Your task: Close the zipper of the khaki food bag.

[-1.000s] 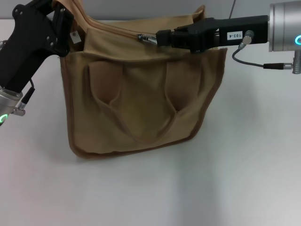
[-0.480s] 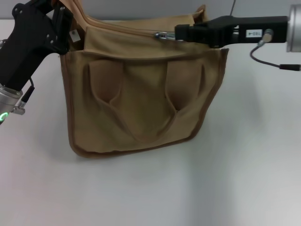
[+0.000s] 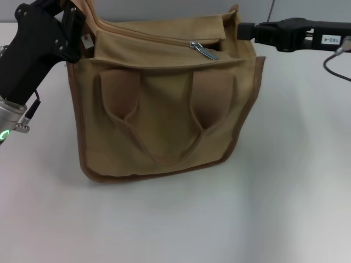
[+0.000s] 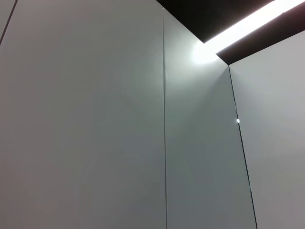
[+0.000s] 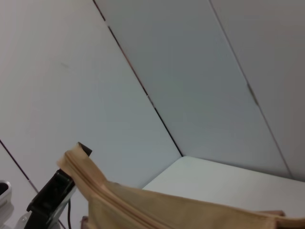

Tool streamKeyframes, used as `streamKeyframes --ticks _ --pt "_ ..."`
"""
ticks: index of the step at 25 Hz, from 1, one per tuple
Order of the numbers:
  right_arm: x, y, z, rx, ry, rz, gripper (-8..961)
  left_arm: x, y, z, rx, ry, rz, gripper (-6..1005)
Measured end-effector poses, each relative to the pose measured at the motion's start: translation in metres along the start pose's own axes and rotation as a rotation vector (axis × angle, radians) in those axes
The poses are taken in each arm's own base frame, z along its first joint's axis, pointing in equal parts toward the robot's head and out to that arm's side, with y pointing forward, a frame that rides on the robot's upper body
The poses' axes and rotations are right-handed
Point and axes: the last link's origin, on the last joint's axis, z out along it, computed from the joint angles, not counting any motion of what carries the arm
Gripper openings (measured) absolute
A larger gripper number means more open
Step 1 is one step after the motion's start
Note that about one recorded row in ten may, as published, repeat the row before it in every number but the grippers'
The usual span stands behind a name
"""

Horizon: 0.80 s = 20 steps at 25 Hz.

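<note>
The left hand (image 3: 74,24) is pinching the khaki food bag (image 3: 164,109) at its far-left top corner, tensioning the zipper (image 3: 204,50); the right hand (image 3: 245,31), off the pull, grip unreadable.

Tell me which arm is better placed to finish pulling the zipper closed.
Probably right. The right gripper is off the pull tab, near the bag's right end, while the left gripper is at the far corner.

Left arm (image 3: 30,55): chunky matte-black casing, silver collar below, a green light ring glowing, thin black cable alongside. Right arm (image 3: 299,34): slim black housing, small white label with dark print, black cable trailing off.
</note>
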Motion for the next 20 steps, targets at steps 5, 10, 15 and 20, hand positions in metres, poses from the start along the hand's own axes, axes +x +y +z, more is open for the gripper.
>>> streamKeyframes --ticks 5,10,15,20 --pt "0.003 -0.004 -0.010 0.019 -0.024 0.011 -1 0.000 0.000 0.001 -0.003 0.000 0.000 30" --pt "0.005 -0.002 -0.011 0.001 -0.026 0.002 0 0.000 0.001 0.001 -0.006 -0.002 -0.001 30" --pt "-0.002 0.004 0.009 -0.056 0.014 -0.015 11 0.000 0.003 0.004 -0.023 0.007 -0.013 30" --pt "-0.005 0.002 0.031 -0.063 0.101 -0.033 68 0.002 0.005 0.006 -0.041 0.022 -0.021 30"
